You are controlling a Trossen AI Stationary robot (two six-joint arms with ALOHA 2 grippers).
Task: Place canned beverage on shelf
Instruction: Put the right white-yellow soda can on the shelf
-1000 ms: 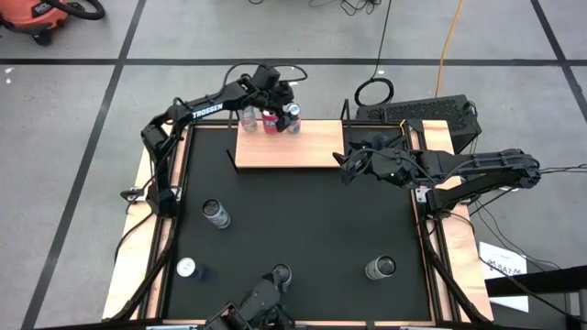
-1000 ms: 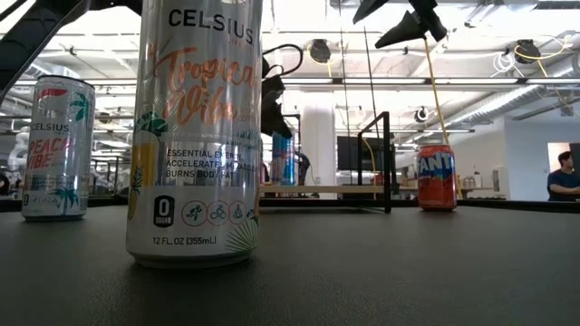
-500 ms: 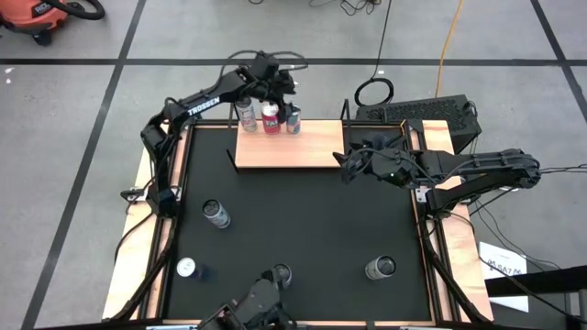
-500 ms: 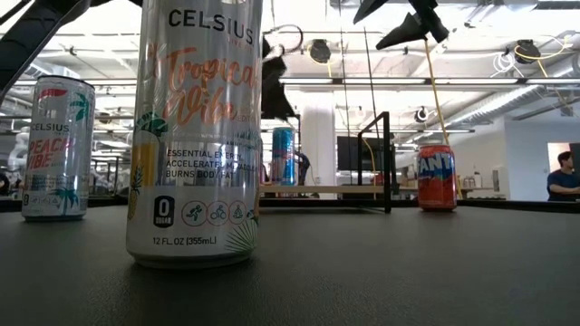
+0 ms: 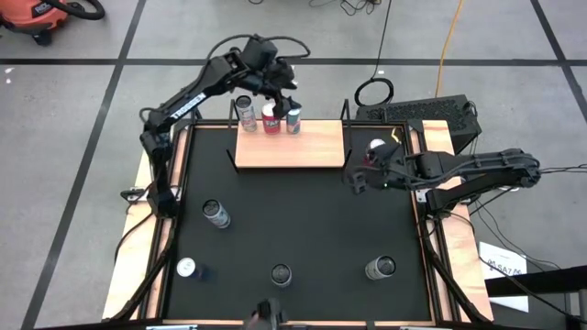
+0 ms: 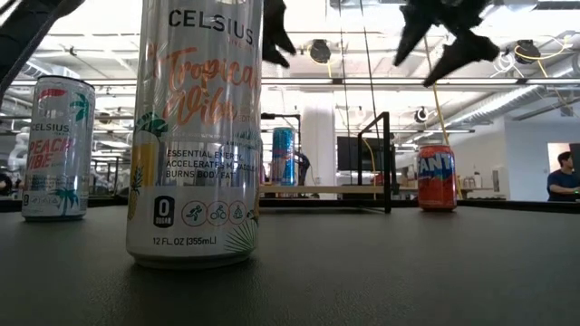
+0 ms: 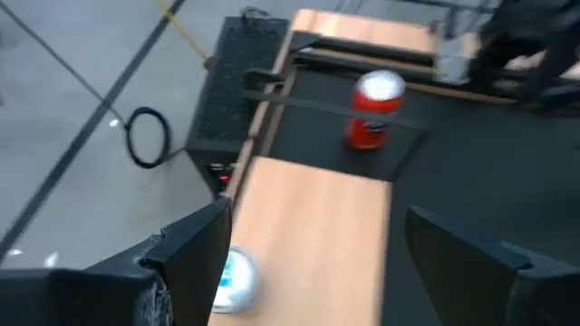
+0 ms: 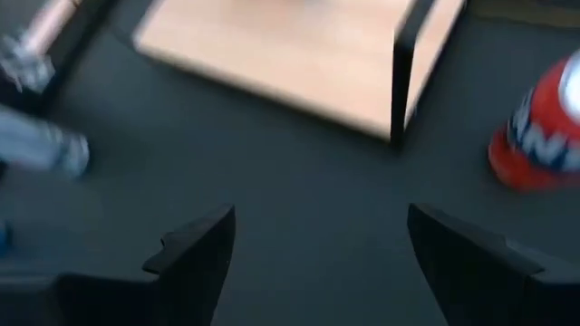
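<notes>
The shelf [image 5: 292,145] is a light wooden board with black posts at the mat's far edge. Three cans stand upright on its far left part: a silver one [image 5: 246,110], a red one [image 5: 271,117] and a blue one [image 5: 293,117], which also shows in the low view [image 6: 284,156]. My left gripper [image 5: 280,84] hovers open and empty above them; its wrist view [image 7: 313,226] looks down on the blue can's top [image 7: 236,276]. My right gripper [image 5: 356,179] is open and empty over the mat beside the shelf's right end. A red can [image 5: 376,147] stands just beyond it, by the right post, and shows in its wrist view [image 8: 544,136].
Several cans stand on the black mat [image 5: 312,220]: one at mid left [image 5: 216,214], one at the near left [image 5: 187,268], one at the near middle [image 5: 281,274] and one at the near right [image 5: 381,268]. A person [image 6: 564,177] sits far off in the room.
My left gripper has risen straight up from the blue can on the shelf and now stands well clear above it; the can stays upright in place. My right gripper has shifted a little toward the table's near right and dipped lower, uncovering the red can.
</notes>
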